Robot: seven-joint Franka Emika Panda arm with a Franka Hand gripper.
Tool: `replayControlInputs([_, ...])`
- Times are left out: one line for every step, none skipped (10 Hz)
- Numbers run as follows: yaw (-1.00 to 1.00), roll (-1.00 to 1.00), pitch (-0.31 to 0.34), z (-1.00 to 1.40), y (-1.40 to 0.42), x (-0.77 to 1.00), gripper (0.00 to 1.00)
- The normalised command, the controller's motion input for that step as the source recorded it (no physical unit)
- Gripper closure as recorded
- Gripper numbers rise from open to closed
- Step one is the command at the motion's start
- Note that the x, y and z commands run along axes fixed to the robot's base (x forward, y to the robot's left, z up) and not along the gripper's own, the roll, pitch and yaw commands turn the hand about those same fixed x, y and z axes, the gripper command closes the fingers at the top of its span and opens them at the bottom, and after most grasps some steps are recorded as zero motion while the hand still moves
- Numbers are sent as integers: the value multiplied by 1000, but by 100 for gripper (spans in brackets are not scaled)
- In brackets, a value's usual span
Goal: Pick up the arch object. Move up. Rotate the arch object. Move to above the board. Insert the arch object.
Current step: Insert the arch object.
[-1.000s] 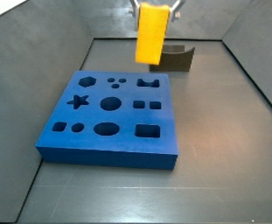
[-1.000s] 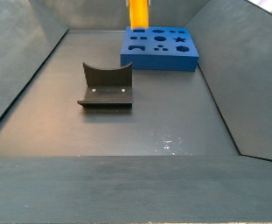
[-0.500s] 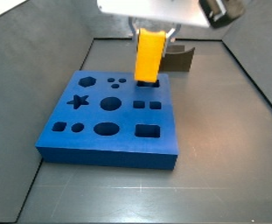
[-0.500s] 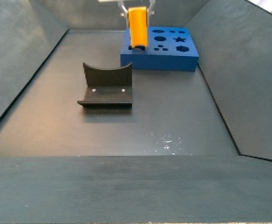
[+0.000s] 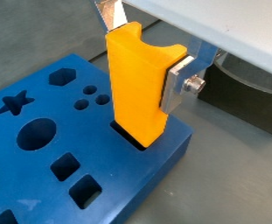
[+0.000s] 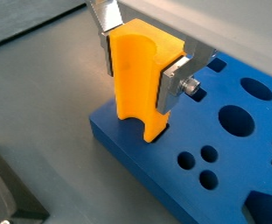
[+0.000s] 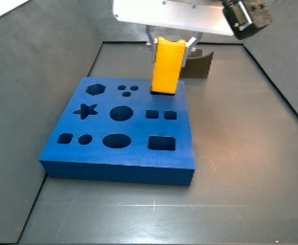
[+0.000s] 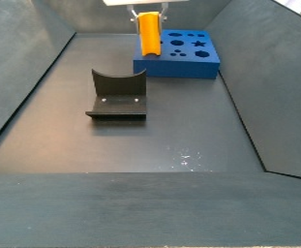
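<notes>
The arch object (image 7: 170, 67) is a tall orange-yellow block standing upright. My gripper (image 7: 173, 40) is shut on its upper part, one silver finger (image 5: 179, 81) on each side. Both wrist views show the arch object (image 5: 136, 87) (image 6: 139, 79) with its lower end just above a cut-out near one edge of the blue board (image 5: 117, 179) (image 6: 162, 175). In both side views the board (image 7: 113, 165) (image 8: 179, 67) lies flat on the floor, and the arch object (image 8: 150, 34) rises from the edge nearest the fixture. The gripper (image 5: 146, 52) (image 6: 141, 66) (image 8: 150, 14) is directly above that cut-out.
The dark fixture (image 8: 116, 95) (image 7: 197, 65) stands on the grey floor beside the board, close behind the arch object in one side view. It also shows as a dark block (image 5: 249, 92) (image 6: 10, 197) in both wrist views. Sloping grey walls enclose the floor.
The gripper has come down with the arch object. Its lower end has gone from above the board to just above the cut-out at the board's edge.
</notes>
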Motion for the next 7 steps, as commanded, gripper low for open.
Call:
replayControlInputs([11, -29, -77, -446, 0, 0, 100])
replayControlInputs([49, 0, -87, -554, 0, -274, 100])
replayControlInputs([46, -10, -110, -623, 0, -451, 100])
replayControlInputs([11, -3, -121, -723, 0, -531, 100])
replayControlInputs([17, -47, -129, -720, 0, -554, 100])
replayControlInputs([3, -229, -143, -574, -26, 0, 100])
replayControlInputs([0, -240, -136, -597, -3, 100, 100])
